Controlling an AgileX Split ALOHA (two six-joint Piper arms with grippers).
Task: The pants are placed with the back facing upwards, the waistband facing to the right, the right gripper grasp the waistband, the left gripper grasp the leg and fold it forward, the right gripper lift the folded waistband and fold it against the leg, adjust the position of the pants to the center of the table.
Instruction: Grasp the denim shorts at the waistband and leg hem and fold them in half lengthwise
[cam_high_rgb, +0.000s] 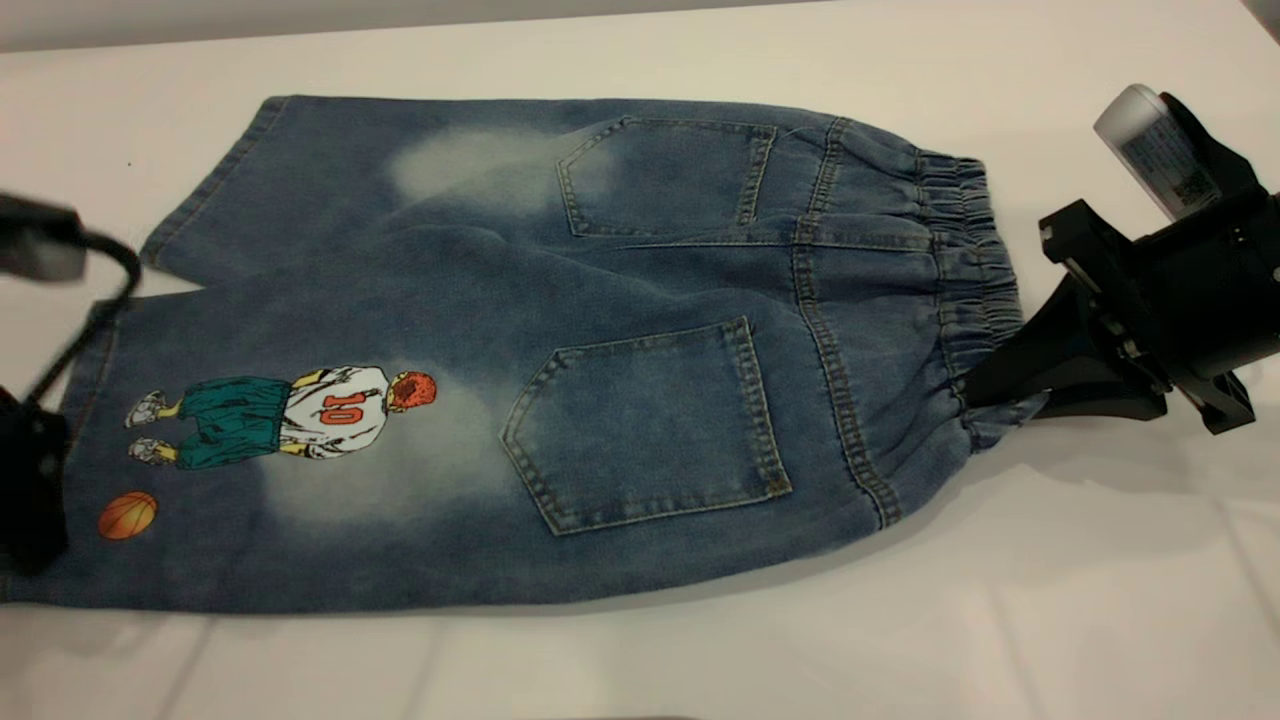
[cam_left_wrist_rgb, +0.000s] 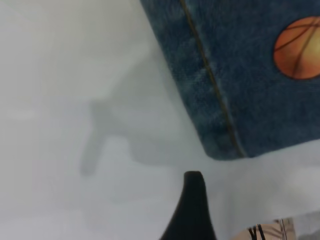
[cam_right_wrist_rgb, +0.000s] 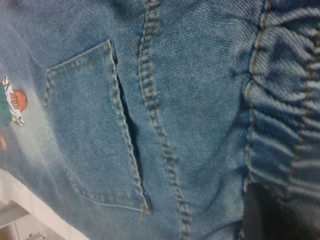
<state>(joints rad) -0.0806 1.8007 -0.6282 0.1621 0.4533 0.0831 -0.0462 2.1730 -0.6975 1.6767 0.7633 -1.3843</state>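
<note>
Faded blue denim pants with tan stitching — the leg at seven o'clock bears a white number-10 player print and orange basketball; white bench.

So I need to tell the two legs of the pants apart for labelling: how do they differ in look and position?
The leg nearer the camera carries a player print in a number 10 shirt and an orange basketball; the far leg is plain with only a faded patch. The printed leg's hem lies by the left hand, whereas nothing is near the far leg's hem. The near leg overlaps the far one's inner edge. Both are faded blue denim, lying flat on the table.
</note>
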